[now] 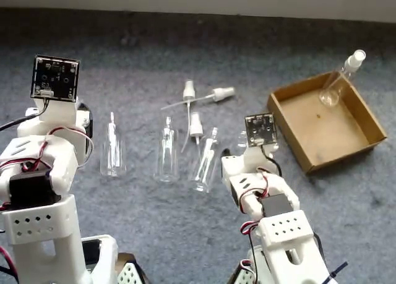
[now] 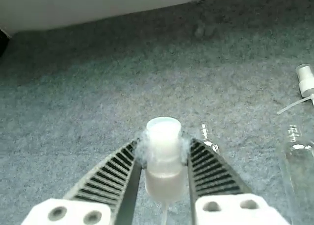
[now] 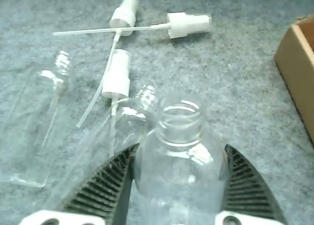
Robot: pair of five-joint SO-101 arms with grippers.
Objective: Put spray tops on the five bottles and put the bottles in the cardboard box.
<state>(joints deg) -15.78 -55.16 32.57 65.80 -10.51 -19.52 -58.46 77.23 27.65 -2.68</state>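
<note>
Surface: grey, short-piled carpet (image 1: pixel 154 234), matted in texture.
Left gripper (image 2: pixel 164 151): white plastic body; the black ribbed fingers (image 2: pixel 120 171) pinched a spray top (image 2: pixel 163 132) from both sides.
Held spray top: white, cylindrical, with a rounded cap; long axis upright, cap up, and a thin dip tube leaving the lower end.
Right gripper (image 3: pixel 180 154): same build; its fingers clamped the shoulders of an uncapped bottle (image 3: pixel 179 186).
Held bottle: clear, glossy and round-bodied; threaded neck open, long axis pointing away from the wrist camera.
Loose bottles: three clear cylinders (image 1: pixel 113 151) (image 1: pixel 166 153) (image 1: pixel 204 159) in a row between the two arms, necks toward the far edge. They lay on their sides.
Loose spray tops: three white ones beyond the row. One (image 3: pixel 189 24) lay on its side with its tube running across the carpet; a second (image 3: pixel 123 16) was just beside it; a third (image 3: pixel 117 78) lay nearer the bottles.
Cardboard box (image 1: pixel 328 132): brown, shallow, square and open-topped, on the right side of the surface.
Boxed bottle (image 1: pixel 337 86): clear, fitted with a white top, tilted against the far wall, top pointing up and outward.
</note>
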